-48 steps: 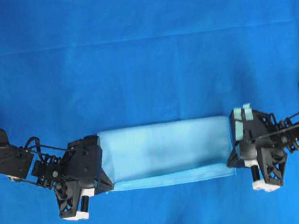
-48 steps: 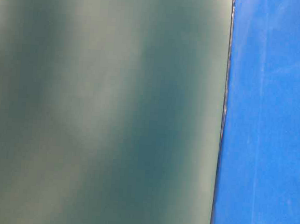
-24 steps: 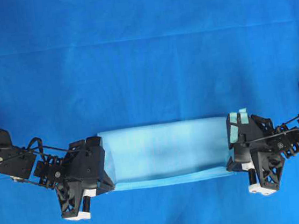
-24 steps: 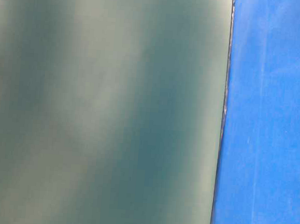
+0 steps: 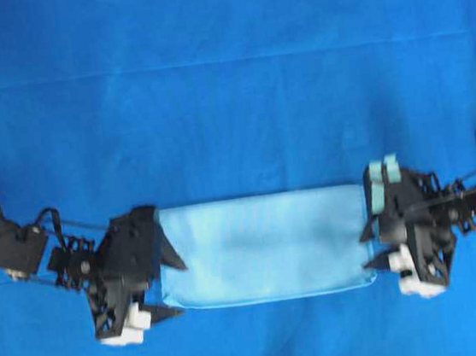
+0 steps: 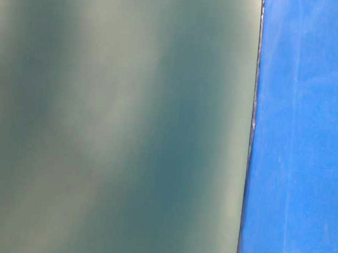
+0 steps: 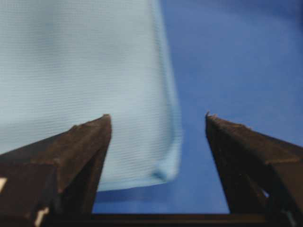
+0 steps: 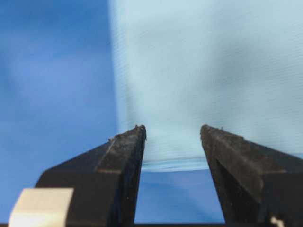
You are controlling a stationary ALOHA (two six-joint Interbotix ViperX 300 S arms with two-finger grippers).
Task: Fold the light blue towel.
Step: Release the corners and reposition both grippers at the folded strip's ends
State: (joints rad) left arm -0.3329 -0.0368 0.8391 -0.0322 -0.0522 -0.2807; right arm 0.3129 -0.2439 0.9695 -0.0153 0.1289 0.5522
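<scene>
On royal-blue table covering, folded towel

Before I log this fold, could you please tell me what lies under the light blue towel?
The pale sky-blue microfibre towel, folded into a flat rectangle, rests on the royal-blue table covering. Whatever lies between its layers is covered.

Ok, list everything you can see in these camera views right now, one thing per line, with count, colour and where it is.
light blue towel: one, pale sky blue, folded into a flat band, lying low in the overhead view between the two grippers
table covering: one, royal blue, spread under everything
blurred panel: one, grey-green, fills most of the table-level view; cannot tell what it is
left gripper: one, black, open, at the towel's left end, holding nothing
right gripper: one, black, open, at the towel's right end, holding nothing
</scene>
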